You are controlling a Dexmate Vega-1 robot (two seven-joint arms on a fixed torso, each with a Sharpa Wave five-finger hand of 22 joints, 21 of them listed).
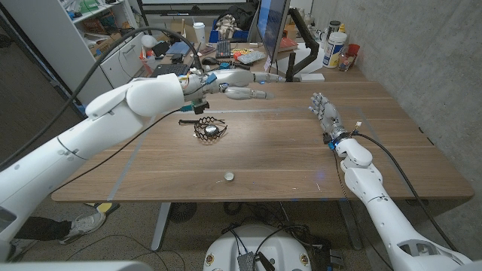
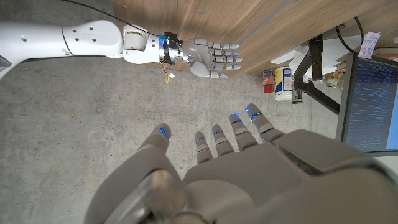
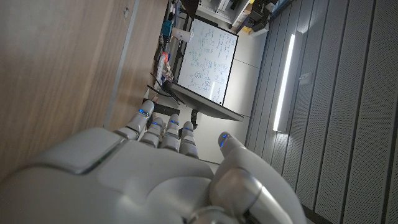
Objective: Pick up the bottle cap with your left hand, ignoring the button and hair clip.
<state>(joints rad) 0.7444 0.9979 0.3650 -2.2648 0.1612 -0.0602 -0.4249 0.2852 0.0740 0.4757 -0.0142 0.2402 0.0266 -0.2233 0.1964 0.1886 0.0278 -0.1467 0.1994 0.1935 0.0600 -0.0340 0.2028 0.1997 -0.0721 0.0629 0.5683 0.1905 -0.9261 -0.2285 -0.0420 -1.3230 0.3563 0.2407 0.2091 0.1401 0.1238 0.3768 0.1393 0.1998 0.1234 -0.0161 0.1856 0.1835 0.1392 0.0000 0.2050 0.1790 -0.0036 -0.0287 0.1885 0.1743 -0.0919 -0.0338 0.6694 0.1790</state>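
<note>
The small, round, whitish bottle cap (image 1: 227, 178), lying near the wooden table's (image 1: 392, 150) front edge, is judged light, rigid and slippery, best pinched across its rim by the empty, spread-fingered left hand (image 1: 239, 84).

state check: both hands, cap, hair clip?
left robot hand: raised over the table's far side, fingers extended, holding nothing
right robot hand: open, holding nothing
bottle cap: on the table near the front edge, untouched
hair clip: on the table, untouched
</note>
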